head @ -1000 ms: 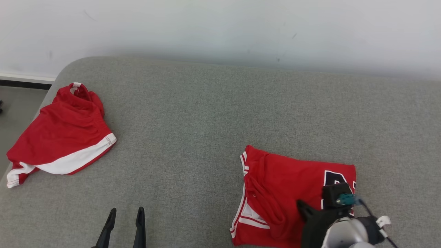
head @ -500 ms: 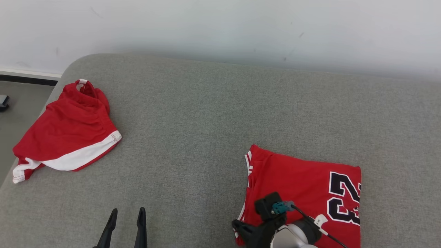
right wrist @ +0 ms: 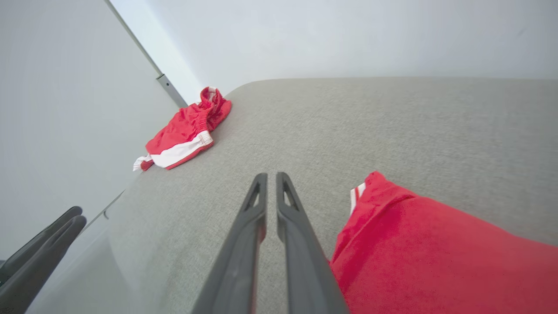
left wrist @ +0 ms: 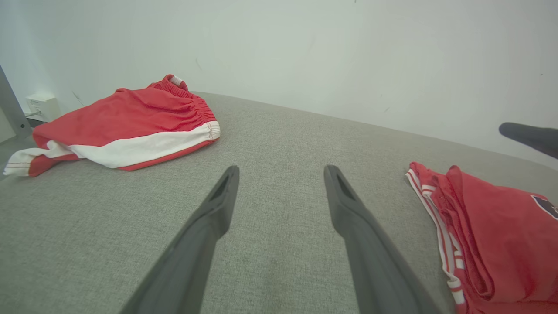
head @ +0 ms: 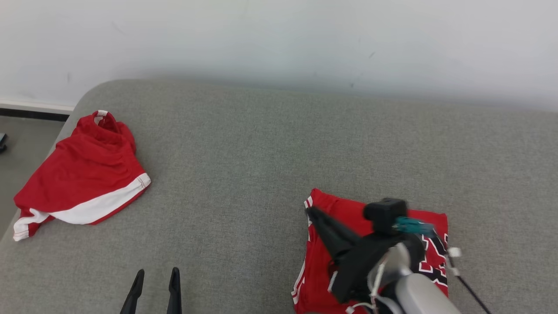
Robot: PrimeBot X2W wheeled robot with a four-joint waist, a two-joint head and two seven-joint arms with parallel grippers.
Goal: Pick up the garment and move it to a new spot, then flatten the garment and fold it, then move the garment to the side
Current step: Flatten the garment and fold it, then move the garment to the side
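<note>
- The folded red jersey [head: 344, 207] lies by the near edge of the grey cushion [head: 261, 152], towards its right side. Its number is partly hidden under the right arm.
- By my reading the fold is done, and carrying the jersey to the side is what remains.
- The right hand [head: 310, 211] hovers over the jersey's striped left edge. In the right wrist view its fingers [right wrist: 257, 205] are drawn almost together with nothing between them.
- That hand would need to spread before it can take any cloth.
- The left hand [left wrist: 281, 170] is spread wide and empty, above bare cushion at the near edge, well apart from the jersey.
- A good grip would take the whole stack at a folded edge. Pinching only the top layer would probably peel the fold open.
- The left edge looks bunched and thicker in the left wrist view, so the fingers should go down to the cushion to get under all of it.
- Bringing the left hand to a second corner would likely keep the stack square during the move.
- A low carry or slide seems safer than a high lift, which lets the layers hang apart.
- The red shorts [head: 83, 174] lie at the left edge, near the far left corner. Whichever side is chosen, set the jersey down clear of them.
</note>
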